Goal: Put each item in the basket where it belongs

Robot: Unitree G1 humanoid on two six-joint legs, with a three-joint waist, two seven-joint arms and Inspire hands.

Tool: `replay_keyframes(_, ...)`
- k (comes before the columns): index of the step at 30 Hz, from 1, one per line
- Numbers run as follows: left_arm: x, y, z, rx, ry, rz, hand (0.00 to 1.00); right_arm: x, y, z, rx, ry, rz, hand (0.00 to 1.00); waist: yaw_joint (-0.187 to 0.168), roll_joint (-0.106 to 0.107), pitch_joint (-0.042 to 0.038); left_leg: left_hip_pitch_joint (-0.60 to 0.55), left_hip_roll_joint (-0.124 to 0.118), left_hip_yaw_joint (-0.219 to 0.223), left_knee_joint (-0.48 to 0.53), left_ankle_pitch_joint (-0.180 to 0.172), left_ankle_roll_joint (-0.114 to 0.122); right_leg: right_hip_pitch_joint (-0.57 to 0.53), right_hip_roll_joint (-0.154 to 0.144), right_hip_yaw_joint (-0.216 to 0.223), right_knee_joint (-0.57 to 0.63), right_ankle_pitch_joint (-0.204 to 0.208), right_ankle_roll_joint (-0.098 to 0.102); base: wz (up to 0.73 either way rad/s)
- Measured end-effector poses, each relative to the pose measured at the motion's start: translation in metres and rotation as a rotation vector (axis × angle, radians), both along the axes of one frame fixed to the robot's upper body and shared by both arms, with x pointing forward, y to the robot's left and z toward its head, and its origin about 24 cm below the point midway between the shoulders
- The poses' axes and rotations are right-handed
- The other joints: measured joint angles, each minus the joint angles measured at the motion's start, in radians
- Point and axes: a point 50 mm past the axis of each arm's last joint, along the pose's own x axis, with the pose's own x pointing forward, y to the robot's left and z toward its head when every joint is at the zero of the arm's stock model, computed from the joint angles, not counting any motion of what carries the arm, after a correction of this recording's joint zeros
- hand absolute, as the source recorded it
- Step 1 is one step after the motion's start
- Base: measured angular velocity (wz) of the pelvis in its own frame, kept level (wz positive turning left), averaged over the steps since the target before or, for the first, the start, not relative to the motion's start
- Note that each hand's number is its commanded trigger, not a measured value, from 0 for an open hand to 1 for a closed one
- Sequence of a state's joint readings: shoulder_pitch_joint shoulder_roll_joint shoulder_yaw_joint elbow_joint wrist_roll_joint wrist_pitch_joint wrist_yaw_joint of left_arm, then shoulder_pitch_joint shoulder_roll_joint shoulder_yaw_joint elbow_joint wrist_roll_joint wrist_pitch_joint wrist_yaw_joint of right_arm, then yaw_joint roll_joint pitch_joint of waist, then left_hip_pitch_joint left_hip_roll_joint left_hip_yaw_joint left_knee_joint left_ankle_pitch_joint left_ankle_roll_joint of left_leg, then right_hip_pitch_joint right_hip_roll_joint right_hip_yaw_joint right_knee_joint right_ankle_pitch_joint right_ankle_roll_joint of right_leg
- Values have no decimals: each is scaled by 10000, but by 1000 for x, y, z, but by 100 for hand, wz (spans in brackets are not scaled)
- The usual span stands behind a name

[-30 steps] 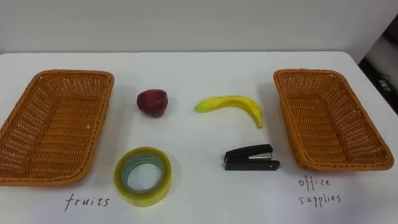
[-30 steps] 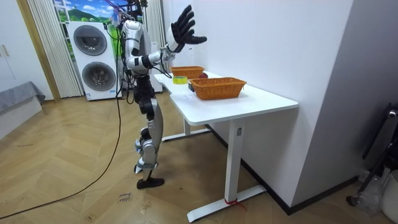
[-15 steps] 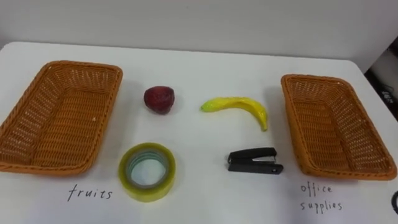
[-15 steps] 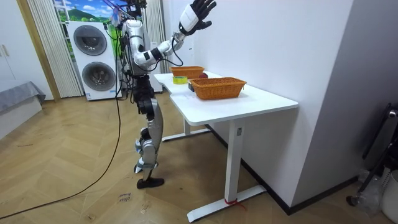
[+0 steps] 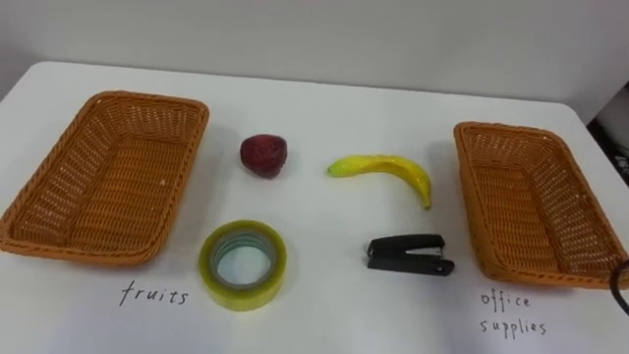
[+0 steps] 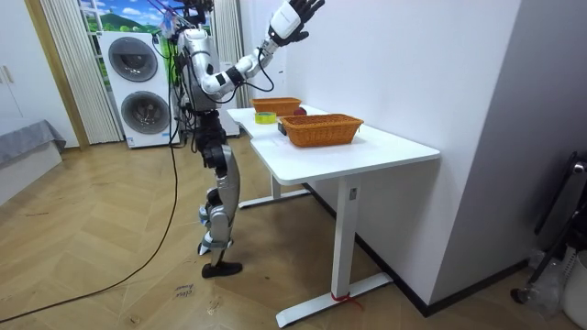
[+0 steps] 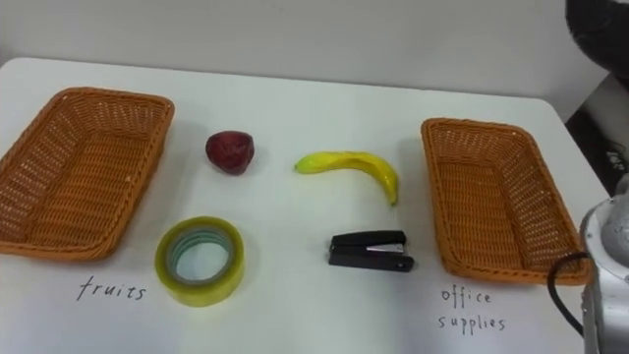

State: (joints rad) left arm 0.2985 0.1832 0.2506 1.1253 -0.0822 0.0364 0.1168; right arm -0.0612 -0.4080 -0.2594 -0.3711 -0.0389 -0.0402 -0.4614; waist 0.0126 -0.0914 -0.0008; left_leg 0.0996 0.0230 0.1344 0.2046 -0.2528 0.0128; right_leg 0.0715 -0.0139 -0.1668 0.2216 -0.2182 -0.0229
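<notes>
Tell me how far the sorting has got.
Done: nothing; the fruits basket and the office supplies basket are both empty. In hand: nothing; the right robot hand is high above the table, open and empty. Left: the red fruit and banana go to the fruits basket, the tape roll and stapler to the office supplies basket.

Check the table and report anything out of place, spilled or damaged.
Nothing spilled or damaged. The red fruit, banana, tape roll and stapler lie unsorted between the left basket and right basket, both empty. Only oddity: the right hand is raised high above the table.
</notes>
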Motion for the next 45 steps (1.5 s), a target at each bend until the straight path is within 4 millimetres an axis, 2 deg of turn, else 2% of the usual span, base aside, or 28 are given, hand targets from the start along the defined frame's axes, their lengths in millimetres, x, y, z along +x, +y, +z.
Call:
replay_keyframes(1, 1, 0, 0, -30, -15, 4, 0, 2, 4, -1, -169, 191, 293, 0, 10, -52, -34, 16, -2, 1, 0, 10, 0, 14, 3, -3, 0, 8, 0, 0)
replay_keyframes(6, 7, -1, -1, -191, -71, -166, 0, 11, 22, -9, -1034, 1267, 1490, 0, 220, -72, 28, 135, -3, -54, 4, 19, -4, 134, 6, -46, -34, 14, -5, 2)
replay_keyframes(11, 15, 0, -2, -188, -189, -380, 0, 16, 37, -16, -1986, 2152, 2621, 0, 273, -158, -2, -84, 0, -137, 98, 19, -4, 154, -1, -193, -203, 100, 0, 9)
replay_keyframes(19, 17, 6, 1, -1, -187, -652, 0, 20, 42, -23, -2988, 3290, 3154, 0, 478, -137, 12, -169, -13, -221, 44, 38, 29, 139, 1, -237, -196, 139, 38, 2)
replay_keyframes(25, 19, 5, 1, -200, -186, -936, 0, 27, 49, -42, -3546, 4940, 4036, 0, 668, -137, 15, -176, -7, -281, -48, 40, 31, 126, -11, -271, -197, 139, 39, 1)
replay_keyframes(36, 29, 8, 2, -356, -257, -1243, 0, 31, 46, -60, -4346, 6748, 4261, 0, 991, -285, 63, -216, -13, -338, 3, 39, 32, 109, -22, -362, -197, 142, 44, 0)
replay_keyframes(45, 33, 5, 0, -623, -108, -1505, 0, 33, 52, -79, -5276, 8627, 4707, 0, 1005, -252, 49, -378, -19, -354, 78, 58, 32, -35, -33, -363, -179, 148, 35, 0)
